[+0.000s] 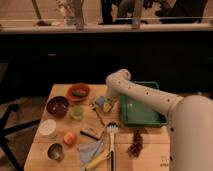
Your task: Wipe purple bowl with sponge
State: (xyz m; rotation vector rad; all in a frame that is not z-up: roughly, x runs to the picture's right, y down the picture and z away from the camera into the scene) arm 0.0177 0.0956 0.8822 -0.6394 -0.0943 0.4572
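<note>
The purple bowl point(57, 106) is dark and stands at the left of the wooden table point(150, 150). A flat rectangular sponge-like block point(91, 132) lies near the table's middle. A greenish piece point(79, 93) lies in the red bowl point(78, 87) behind; I cannot tell which is the sponge. My gripper point(103, 104) hangs low over the table's middle, right of the purple bowl and beside the green tray, with a small bluish and yellow thing at its fingers. It is apart from the purple bowl.
A green tray point(141, 118) lies at the right. A green cup point(76, 112), white bowl point(48, 127), orange fruit point(70, 137), metal bowl point(55, 151), blue cloth point(89, 148), banana point(98, 160), dish brush point(111, 136) and grapes point(135, 144) crowd the front. A counter stands behind.
</note>
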